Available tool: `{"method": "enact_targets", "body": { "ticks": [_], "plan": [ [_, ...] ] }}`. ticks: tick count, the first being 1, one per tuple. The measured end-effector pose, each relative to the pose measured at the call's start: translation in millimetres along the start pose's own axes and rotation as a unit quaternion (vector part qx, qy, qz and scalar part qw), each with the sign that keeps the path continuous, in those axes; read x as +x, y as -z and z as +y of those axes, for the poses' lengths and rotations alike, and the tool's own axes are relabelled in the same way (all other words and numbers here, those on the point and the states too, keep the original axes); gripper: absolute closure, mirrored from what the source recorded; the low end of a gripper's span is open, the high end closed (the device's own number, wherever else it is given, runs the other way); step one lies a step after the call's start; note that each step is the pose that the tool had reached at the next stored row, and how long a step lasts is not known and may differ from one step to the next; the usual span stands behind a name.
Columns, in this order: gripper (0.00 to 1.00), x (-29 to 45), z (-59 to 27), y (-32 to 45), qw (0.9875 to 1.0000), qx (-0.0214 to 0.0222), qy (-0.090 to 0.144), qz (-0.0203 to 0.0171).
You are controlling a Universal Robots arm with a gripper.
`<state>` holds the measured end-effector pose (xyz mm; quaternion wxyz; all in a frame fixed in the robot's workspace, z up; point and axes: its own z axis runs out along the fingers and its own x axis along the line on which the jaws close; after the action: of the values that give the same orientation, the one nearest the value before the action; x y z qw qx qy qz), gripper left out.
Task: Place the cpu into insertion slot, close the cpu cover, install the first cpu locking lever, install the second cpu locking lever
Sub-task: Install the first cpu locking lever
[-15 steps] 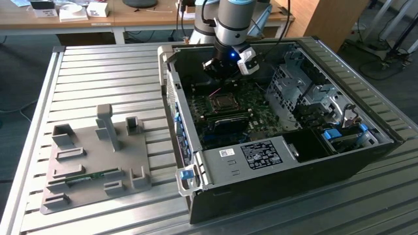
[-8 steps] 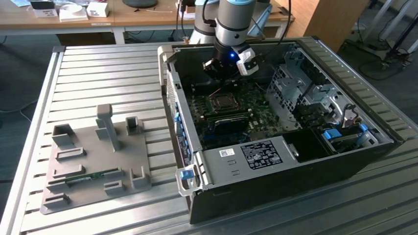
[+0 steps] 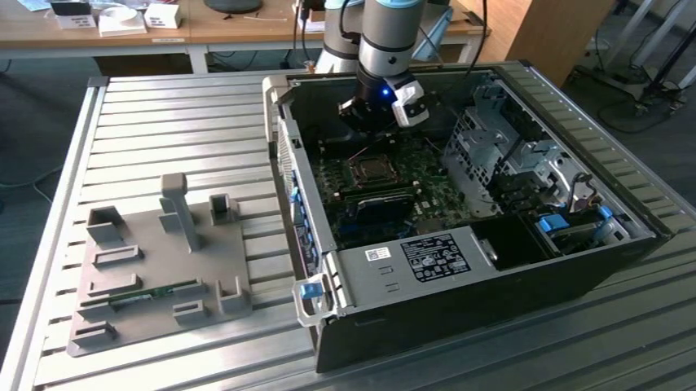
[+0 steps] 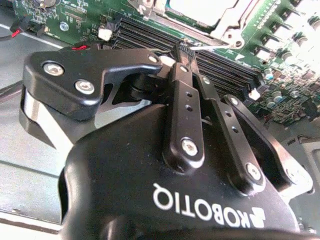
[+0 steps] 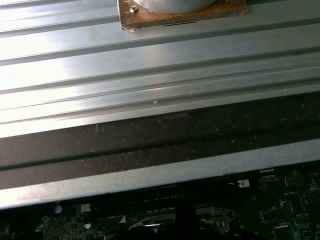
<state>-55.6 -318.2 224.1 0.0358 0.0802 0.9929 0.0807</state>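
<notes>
Gripper [image 4: 181, 50], as I see it, has its fingertips pinched together on nothing, hovering inside the black computer case [image 3: 490, 297] over the memory slots [image 4: 140, 35], just beside the cpu [image 4: 197, 9] seated in the insertion slot [image 3: 354, 167] of the green motherboard [image 4: 75, 15].

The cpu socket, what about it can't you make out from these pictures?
locking levers: latched or not; the gripper hides them in the second wrist view, too small in the exterior view.
cpu cover: cut off by the picture's edge in the second wrist view.
insertion slot: too small in the exterior view to show whether the cpu sits inside.
</notes>
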Motion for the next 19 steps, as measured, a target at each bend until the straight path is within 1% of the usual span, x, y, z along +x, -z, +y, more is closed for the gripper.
{"method": "enact_targets", "body": {
  "ticks": [6, 19],
  "plan": [
    [0.89, 2.4, -0.4, 0.2, 1.0000, 0.0002, -0.004, -0.0007],
    [0.89, 2.8, 0.7, -2.5, 0.9999, 0.0007, -0.012, -0.0020]
  ]
}}
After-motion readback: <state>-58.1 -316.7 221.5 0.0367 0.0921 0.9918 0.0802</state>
